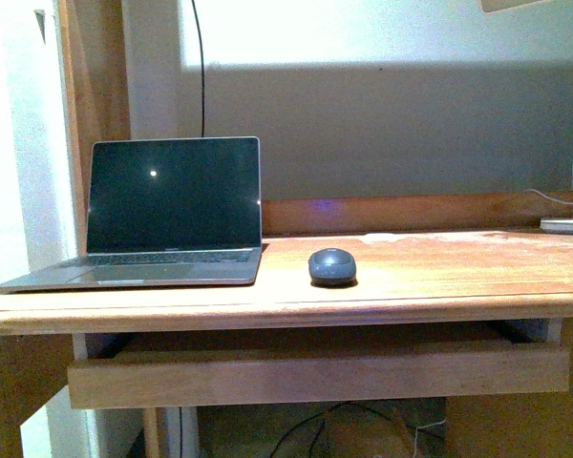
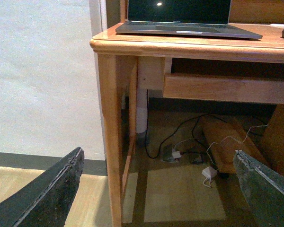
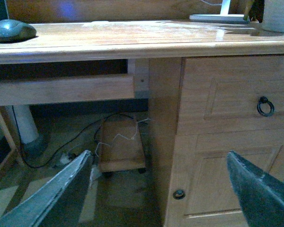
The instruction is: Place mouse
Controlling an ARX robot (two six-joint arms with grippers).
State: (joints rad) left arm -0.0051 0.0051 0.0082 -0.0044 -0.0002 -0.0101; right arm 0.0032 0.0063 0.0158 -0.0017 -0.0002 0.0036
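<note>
– Where are the arms?

– Low, in front of the desk. The left pincer (image 2: 156, 189) and the right pincer (image 3: 161, 189) both hang spread wide with nothing between the fingers, below the surface (image 1: 439, 286).

– And the mouse?

– The mouse (image 1: 332, 266) sits flat on the surface, apart from both pincers, just beside the laptop (image 1: 162, 215), at the laptop's 3 o'clock.

– Done, then?

– I'd say placed already; at most the arms only need to settle. No step looks left.

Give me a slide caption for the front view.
Dark grey mouse resting on the wooden desk right of an open laptop.
</note>
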